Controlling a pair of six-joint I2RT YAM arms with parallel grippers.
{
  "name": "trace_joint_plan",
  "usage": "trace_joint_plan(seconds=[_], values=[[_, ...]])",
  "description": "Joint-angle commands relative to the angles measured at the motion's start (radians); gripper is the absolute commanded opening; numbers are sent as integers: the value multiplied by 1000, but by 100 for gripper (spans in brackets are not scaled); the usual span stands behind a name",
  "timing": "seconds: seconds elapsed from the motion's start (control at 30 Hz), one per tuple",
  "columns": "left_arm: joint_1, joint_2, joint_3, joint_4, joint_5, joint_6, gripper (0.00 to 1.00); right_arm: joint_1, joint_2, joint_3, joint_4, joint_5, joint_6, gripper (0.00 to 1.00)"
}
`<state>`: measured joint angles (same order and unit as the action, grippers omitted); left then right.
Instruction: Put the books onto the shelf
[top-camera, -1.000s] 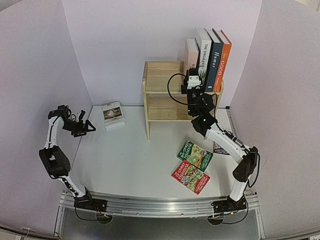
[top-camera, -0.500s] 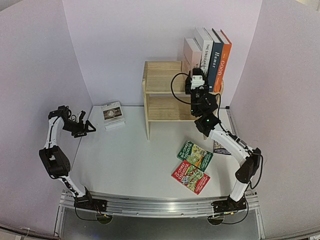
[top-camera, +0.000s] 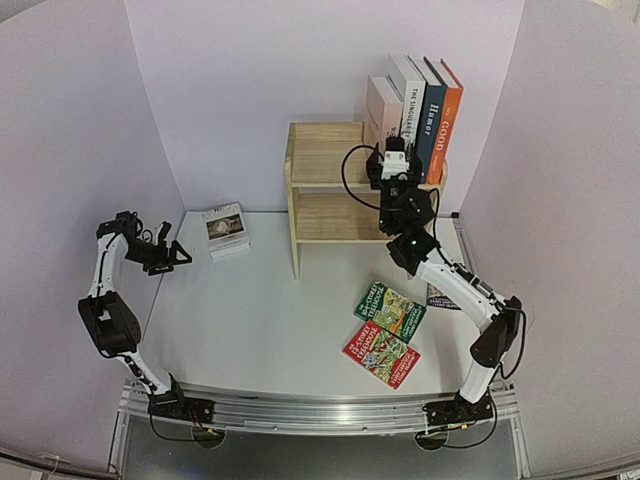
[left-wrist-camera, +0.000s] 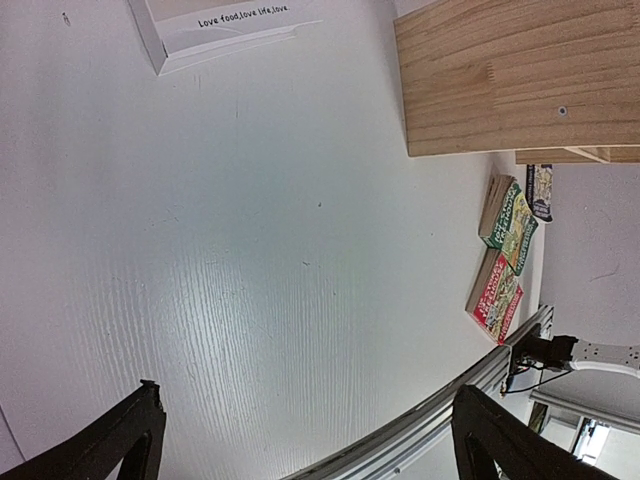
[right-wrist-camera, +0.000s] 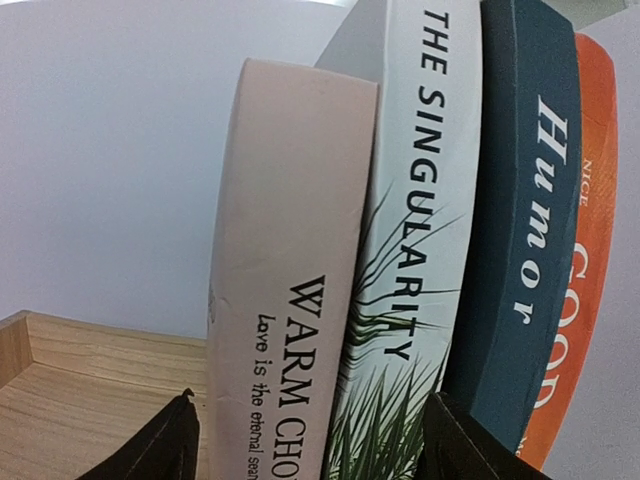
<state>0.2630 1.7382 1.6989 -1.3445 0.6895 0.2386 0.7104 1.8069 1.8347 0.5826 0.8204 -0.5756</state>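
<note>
A white table (top-camera: 260, 320) sits inside pale lilac walls (top-camera: 250, 70), with a silver rail (top-camera: 320, 412) along its near edge.

Since 1 second ago the left arm has not moved. The right gripper (top-camera: 396, 160) has shifted slightly to the right and spread its jaws.

The left gripper (top-camera: 180, 252) hangs over the table's left side with its jaws spread wide and holding nothing. The small white book (top-camera: 226, 230) lies flat nearby to its right. The light wooden 2-tier shelf (top-camera: 320, 185) stands at the back.

On the table lie the green paperback (top-camera: 390, 310), the red paperback (top-camera: 381, 354) and a dark paperback (top-camera: 440, 296) partly under the right arm.

On the shelf's top, 4 books stand upright:
- the pale pink book (right-wrist-camera: 285, 260)
- the white book with green plant (right-wrist-camera: 410, 250)
- the navy "Humor" book (right-wrist-camera: 520, 220)
- the orange "GOOD" book (right-wrist-camera: 585, 260)

The right gripper faces their spines. Its jaws are apart and straddle the pale pink and white books, and they grip nothing.
</note>
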Motion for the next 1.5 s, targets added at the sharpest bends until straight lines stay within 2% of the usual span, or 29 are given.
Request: trace_joint_plan(seconds=[0.0,0.2,0.3,0.37,0.43,0.53,0.6,0.67,0.77,0.93,1.13,1.23,1.33,1.43,1.47], values=[[1,-30,-6,-101,22,23,100,17,-28,35,63,85,-19,77],[-41,-14,-23,-34,-123,32,100,62,-94,-25,71,177,-55,82],[-117,9,-9,66,-295,79,100,91,-162,-94,67,204,-34,85],[-206,38,-1,150,-450,138,100,117,-222,-151,31,206,9,85],[-277,86,15,226,-585,222,100,136,-283,-198,-116,188,132,86],[-369,168,45,347,-733,345,100,141,-370,-280,-424,74,415,88],[-412,240,66,430,-806,423,100,143,-413,-338,-544,27,552,88],[-440,307,88,516,-861,508,100,144,-455,-395,-626,7,652,89],[-462,391,104,646,-912,607,100,144,-512,-482,-662,-19,735,89],[-482,443,27,935,-972,757,100,145,-530,-528,-739,-77,837,89],[-483,592,94,991,-1025,814,99,146,-503,-553,-775,-130,911,89],[-483,637,133,1001,-1029,825,91,146,-489,-563,-779,-152,934,89],[-484,666,148,994,-1024,859,78,147,-477,-567,-786,-183,958,89],[-483,663,124,997,-1007,896,55,146,-467,-568,-790,-215,980,89],[-484,655,118,990,-997,899,45,146,-464,-568,-793,-223,989,89]])
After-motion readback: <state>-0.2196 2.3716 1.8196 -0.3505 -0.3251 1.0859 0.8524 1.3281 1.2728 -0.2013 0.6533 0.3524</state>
